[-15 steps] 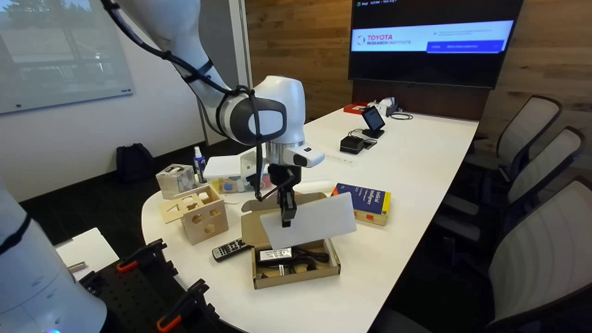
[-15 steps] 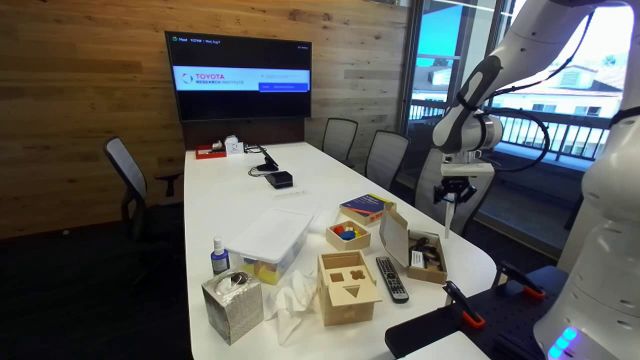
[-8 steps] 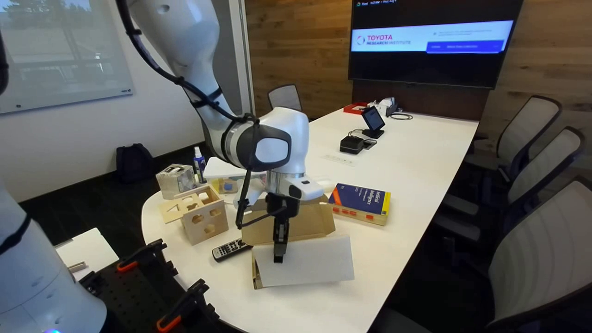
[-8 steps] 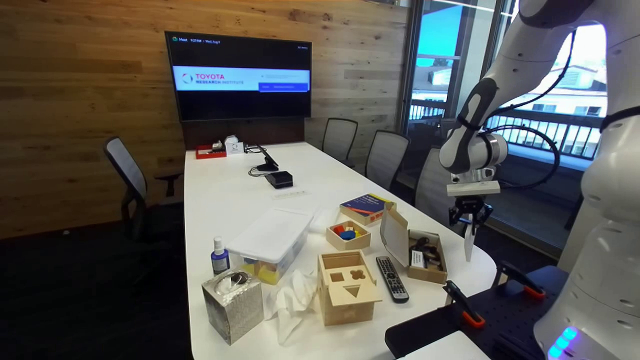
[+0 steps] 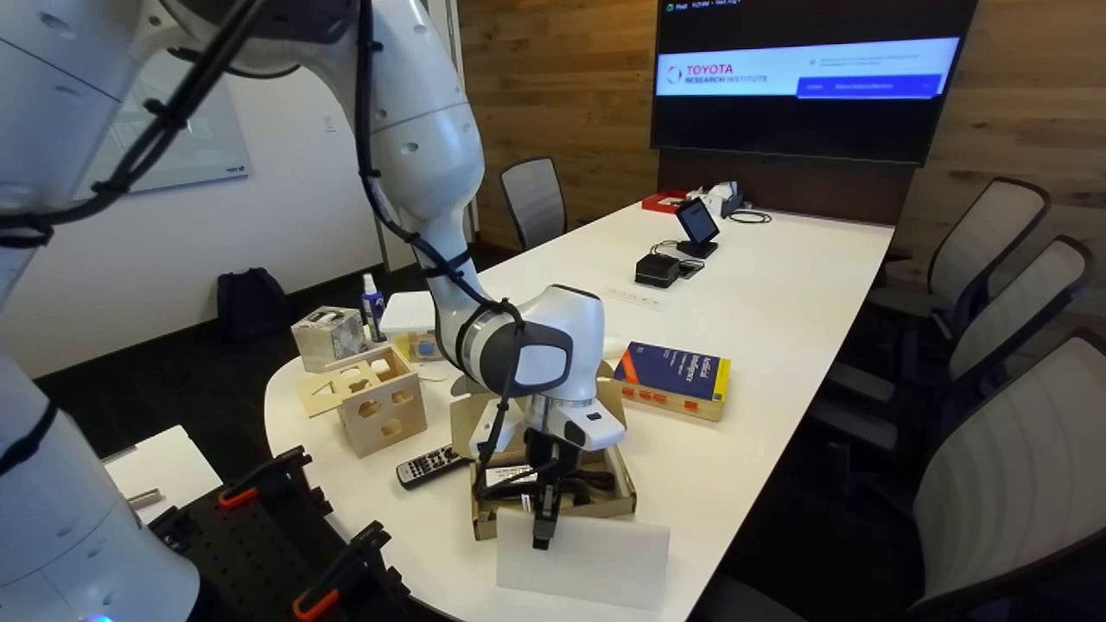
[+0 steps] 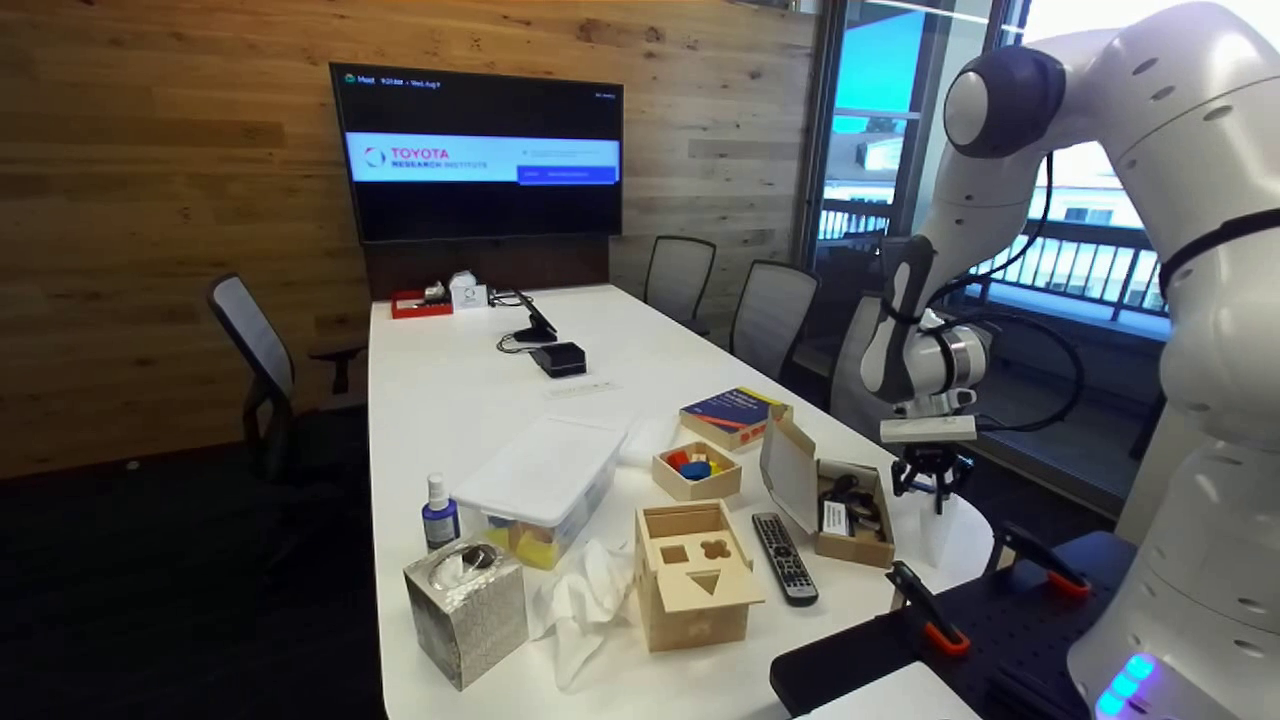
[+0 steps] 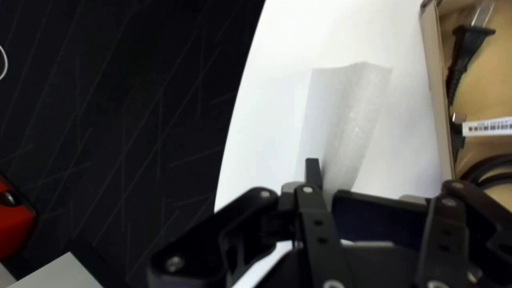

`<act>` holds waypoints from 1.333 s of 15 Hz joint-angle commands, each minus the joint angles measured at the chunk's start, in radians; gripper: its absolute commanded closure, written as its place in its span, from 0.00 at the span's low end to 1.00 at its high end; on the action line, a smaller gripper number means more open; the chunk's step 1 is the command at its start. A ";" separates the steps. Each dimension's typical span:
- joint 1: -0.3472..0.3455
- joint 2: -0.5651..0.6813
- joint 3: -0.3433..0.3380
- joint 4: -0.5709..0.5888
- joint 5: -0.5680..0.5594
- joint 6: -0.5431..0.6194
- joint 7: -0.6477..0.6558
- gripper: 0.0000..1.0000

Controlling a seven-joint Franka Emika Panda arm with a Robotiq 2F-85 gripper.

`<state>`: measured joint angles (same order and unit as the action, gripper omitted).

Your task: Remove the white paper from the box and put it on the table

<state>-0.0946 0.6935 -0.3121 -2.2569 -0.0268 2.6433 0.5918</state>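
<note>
Over the near end of the table point(image 5: 752, 294), we've got the gripper point(image 5: 544, 530) pinching the white paper point(image 5: 609, 560) near its upper edge, clamped down narrow with the sheet between its tips. So yeah, the paper's out of the box point(image 5: 619, 506). It hangs close to upright, on the near side of the box in an exterior view, and the wrist view shows tabletop to its left and right. Whether the bottom edge touches the table, we can't tell. The box's flap point(image 6: 788, 468) stands up at a lean, and inside we see black cords point(image 7: 495, 161) plus a white label point(image 6: 835, 518). We've also got a remote point(image 5: 429, 466) just left of the box in both exterior views, a wooden shape box point(image 5: 381, 422) further left, and the blue-and-yellow book point(image 5: 678, 377) on the far side.
</note>
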 commanded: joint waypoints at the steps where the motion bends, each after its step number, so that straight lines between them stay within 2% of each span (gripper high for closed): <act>1: 0.002 0.080 -0.017 0.074 0.056 0.072 -0.011 1.00; 2: -0.009 0.089 -0.010 0.086 0.075 0.073 -0.020 0.75; 4: -0.017 0.107 -0.007 0.101 0.108 0.086 -0.026 0.68; 9: -0.071 0.115 0.032 0.098 0.195 0.139 -0.101 0.30; 13: -0.194 0.079 0.155 0.079 0.293 0.224 -0.255 0.01; 17: -0.338 0.016 0.323 0.040 0.367 0.322 -0.419 0.00; 20: -0.394 -0.069 0.401 -0.009 0.386 0.341 -0.486 0.00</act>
<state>-0.4389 0.7473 0.0218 -2.1741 0.3248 2.9645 0.1787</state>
